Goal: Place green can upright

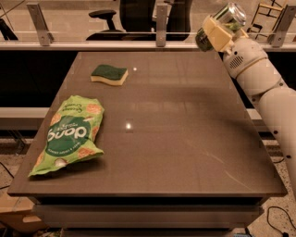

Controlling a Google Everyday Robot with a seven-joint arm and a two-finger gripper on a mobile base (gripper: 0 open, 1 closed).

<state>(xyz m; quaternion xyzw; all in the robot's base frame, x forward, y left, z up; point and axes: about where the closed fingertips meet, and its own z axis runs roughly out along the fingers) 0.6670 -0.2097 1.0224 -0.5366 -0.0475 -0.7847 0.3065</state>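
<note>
Table: brown flat top, filled most of the view, front edge nearest the camera.
Snack bag: big green bag, lay flat on the table at about 8 o'clock from the table centre, near the left edge. White lettering faced up, long side ran from 7 to 1 o'clock.
Light spot: small glare on the top, just left of centre, between bag and centre.
Arm: white, thick, came in from the right edge at 3 o'clock and rose toward 1 o'clock, over the table's right side.
Sponge: yellow with green top, lay flat at about 11 o'clock, well apart from the bag, green side up.
Gripper: cream-coloured, at the arm's end, at about 1 o'clock, up by the far right corner. Fingers clamped across the middle of the can.
Green can: in the gripper's grasp, in the air, not touching the table. Tilted, not upright: long axis ran from 7 to 1 o'clock, shiny silver end pointed up toward 1 o'clock, lower end stuck out below the fingers.
Rail: pale bar with posts, ran along behind the far edge at 12 o'clock.
Office chair: dark, behind the rail at 12 o'clock.
</note>
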